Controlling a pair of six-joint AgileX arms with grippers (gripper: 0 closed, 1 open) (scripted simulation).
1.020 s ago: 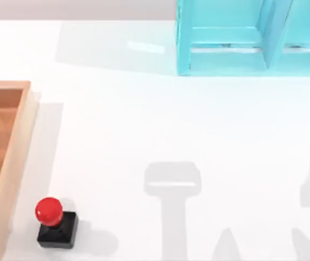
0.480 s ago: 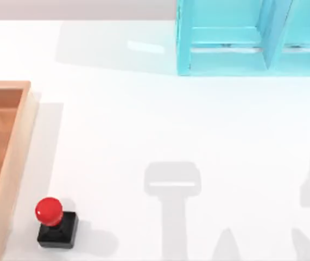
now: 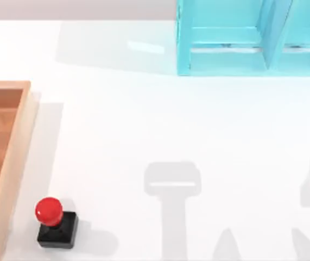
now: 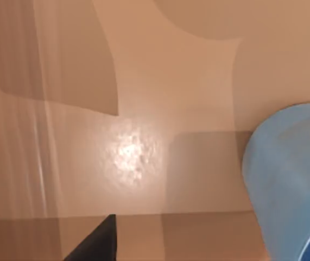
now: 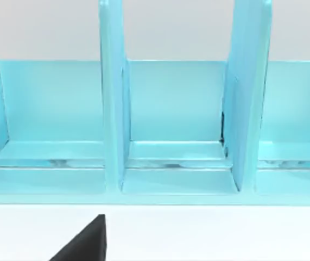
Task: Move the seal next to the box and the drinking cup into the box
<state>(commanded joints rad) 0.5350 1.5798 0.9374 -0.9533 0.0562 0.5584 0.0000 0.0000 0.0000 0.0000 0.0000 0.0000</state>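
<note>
While the seal (image 3: 54, 222) stands upright on the white counter (image 3: 171, 125) near the front left of the top view, its round red knob sits on the square black base, and it lies just beside the right-hand wall of the box (image 3: 13, 157), apart from it by a narrow strip of counter. That box is a shallow light-brown wooden tray at the counter's left edge, cut off by the frame; a small red shape shows inside it at the very left border, too little visible to identify. At the rear right stands a cyan-blue shelf cabinet (image 3: 225, 49) with upright dividers and open compartments. Grey shadows of the arms fall on the counter at front centre and front right. Left wrist view: the camera looks onto the wooden floor of the box (image 4: 144, 109), with the drinking cup (image 4: 290, 179), plain blue, at one edge of the picture, resting inside the box as far as can be judged; a dark finger tip (image 4: 97, 242) shows at the border, and whether the left fingers are open or closed cannot be told. Right wrist view: the cabinet (image 5: 171, 109) fills the background beyond the counter, one dark finger tip (image 5: 87, 242) shows at the border, and the right fingers' state likewise cannot be told.
</note>
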